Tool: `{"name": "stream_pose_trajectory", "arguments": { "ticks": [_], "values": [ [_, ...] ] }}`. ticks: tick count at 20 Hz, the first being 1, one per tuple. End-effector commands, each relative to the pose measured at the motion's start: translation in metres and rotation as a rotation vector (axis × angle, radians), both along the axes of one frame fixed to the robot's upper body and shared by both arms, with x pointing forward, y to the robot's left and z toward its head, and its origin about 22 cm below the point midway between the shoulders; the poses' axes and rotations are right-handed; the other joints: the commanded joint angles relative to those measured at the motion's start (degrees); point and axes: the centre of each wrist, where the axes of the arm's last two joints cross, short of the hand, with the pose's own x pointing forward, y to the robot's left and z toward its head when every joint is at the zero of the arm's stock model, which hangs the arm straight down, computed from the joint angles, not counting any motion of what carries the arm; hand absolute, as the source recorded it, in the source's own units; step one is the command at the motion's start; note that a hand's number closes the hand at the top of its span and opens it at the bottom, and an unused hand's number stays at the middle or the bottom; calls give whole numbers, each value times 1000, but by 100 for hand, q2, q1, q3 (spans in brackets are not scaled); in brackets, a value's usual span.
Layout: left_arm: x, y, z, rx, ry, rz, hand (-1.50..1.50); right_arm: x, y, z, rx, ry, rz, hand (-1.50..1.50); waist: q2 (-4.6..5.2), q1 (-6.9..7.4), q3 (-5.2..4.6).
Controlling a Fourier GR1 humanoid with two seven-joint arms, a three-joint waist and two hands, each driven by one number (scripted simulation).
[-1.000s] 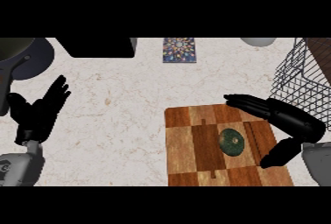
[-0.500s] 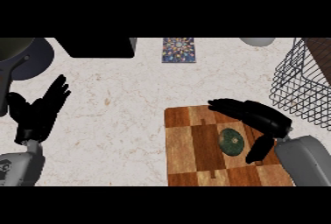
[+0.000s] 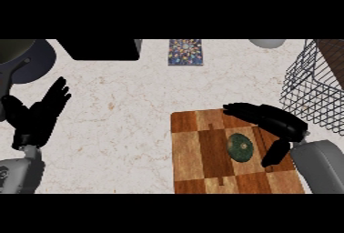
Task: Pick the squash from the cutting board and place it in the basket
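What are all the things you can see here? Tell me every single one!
squash: one, dark green, on the cutting board
cutting board: one, brown wooden checks, lower middle
basket: one, dark wire, right edge
patterned square: one, many colours, top middle
black slab: one, black, top
pale round thing: one, light grey, top right
counter: one, pale marble
left robot hand: one, black, open, left edge
right robot hand: one, black, open, over the board by the squash
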Motion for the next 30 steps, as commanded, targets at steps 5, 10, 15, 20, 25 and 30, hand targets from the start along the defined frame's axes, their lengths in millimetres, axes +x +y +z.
{"name": "stream_pose_trajectory", "arguments": {
  "ticks": [5,10,15,20,25,30],
  "values": [
    [8,-15,-19,-2,7,2,0,-10,-8,-4,57,57,97,-150,2,-46,-2],
    [-12,12,-10,-2,17,-24,0,-17,10,-2,20,9,89,-150,-6,-13,-1],
    [9,17,13,13,9,9,0,-20,25,-19,-28,-23,53,-150,-2,-22,-1],
    [10,-13,1,16,4,7,0,-10,9,-41,-67,-16,59,-150,1,-5,0],
    [-3,-3,-21,6,-7,-5,0,-31,27,-41,-144,-107,141,150,-4,-22,-2],
    [2,0,-3,5,-6,-10,0,-42,43,-64,-153,-109,139,150,-6,-19,0]
  ]
}}
